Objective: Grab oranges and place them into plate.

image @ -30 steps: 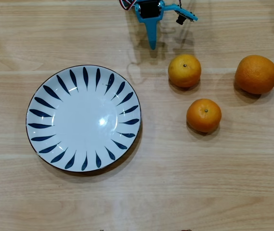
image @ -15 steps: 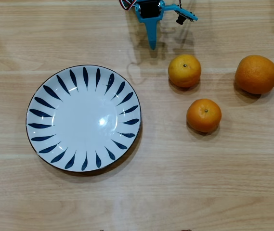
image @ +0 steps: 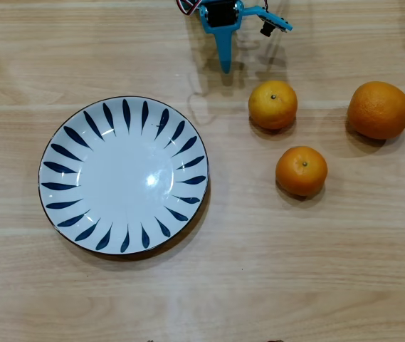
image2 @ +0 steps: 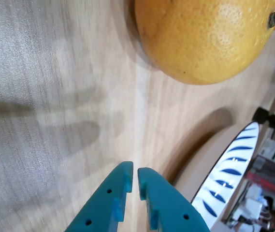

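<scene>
- We take the plate (image: 123, 174) as our landmark: a round, glossy white ceramic disc with dark blue leaf-shaped strokes radiating around its rim, lying flat on the pale wood-grain surface (image: 259, 271) in the overhead view, with nothing in it.
- We see all three oranges to the right of the plate in that view, each resting on the surface and none touching another.
- The yellowish-orange small orange (image: 272, 105) lies nearest the plate, up and to the right of its rim; its skin is finely dimpled and a small dark stem mark sits on top.
- The deeper orange small orange (image: 301, 171) sits level with the plate's middle, further right, round and smooth-looking.
- The larger orange (image: 379, 110) lies farthest from the plate, slightly lumpy in outline.
- We find the gripper (image: 225, 60) above the plate's upper right rim, at the top edge of the overhead view, made of bright blue plastic and tapering to a point.
- In the wrist view its two blue fingers (image2: 109, 203) are pressed nearly together with only a thin slit between them, grasping nothing; small holes dot their flat faces.
- In the wrist view the yellowish orange's pitted skin (image2: 205, 34) fills the top, and the plate's rim (image2: 231, 169) shows at lower right.
</scene>
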{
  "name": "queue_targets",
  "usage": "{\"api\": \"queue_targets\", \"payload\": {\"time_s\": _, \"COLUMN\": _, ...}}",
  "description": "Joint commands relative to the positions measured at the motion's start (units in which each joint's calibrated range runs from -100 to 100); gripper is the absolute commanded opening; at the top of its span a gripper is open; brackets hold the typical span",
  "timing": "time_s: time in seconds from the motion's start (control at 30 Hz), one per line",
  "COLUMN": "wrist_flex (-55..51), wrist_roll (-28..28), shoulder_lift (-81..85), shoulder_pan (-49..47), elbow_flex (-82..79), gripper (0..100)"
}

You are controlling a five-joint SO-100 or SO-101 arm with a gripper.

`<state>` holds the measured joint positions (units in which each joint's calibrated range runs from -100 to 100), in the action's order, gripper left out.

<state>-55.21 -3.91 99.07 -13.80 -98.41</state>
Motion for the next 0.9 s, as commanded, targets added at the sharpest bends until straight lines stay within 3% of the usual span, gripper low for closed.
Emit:
{"api": "queue_targets", "payload": {"time_s": 0.0, "wrist_flex": 0.16, "wrist_roll": -0.11, "shoulder_lift": 0.34, "shoulder_pan": -0.15, "elbow_flex": 0.40, "gripper": 2}}
{"api": "queue_targets", "payload": {"time_s": 0.17, "wrist_flex": -0.10, "wrist_roll": -0.22, "shoulder_lift": -7.18, "shoulder_pan": -0.23, "elbow_flex": 8.28, "gripper": 2}}
{"api": "queue_targets", "payload": {"time_s": 0.4, "wrist_flex": -0.61, "wrist_roll": -0.22, "shoulder_lift": -26.37, "shoulder_pan": -4.18, "elbow_flex": 35.80, "gripper": 2}}
{"api": "queue_targets", "payload": {"time_s": 0.6, "wrist_flex": -8.86, "wrist_roll": -0.22, "shoulder_lift": -43.11, "shoulder_pan": -11.20, "elbow_flex": 59.52, "gripper": 2}}
{"api": "queue_targets", "payload": {"time_s": 0.87, "wrist_flex": -16.94, "wrist_roll": -2.78, "shoulder_lift": -59.17, "shoulder_pan": -17.65, "elbow_flex": 77.63, "gripper": 2}}
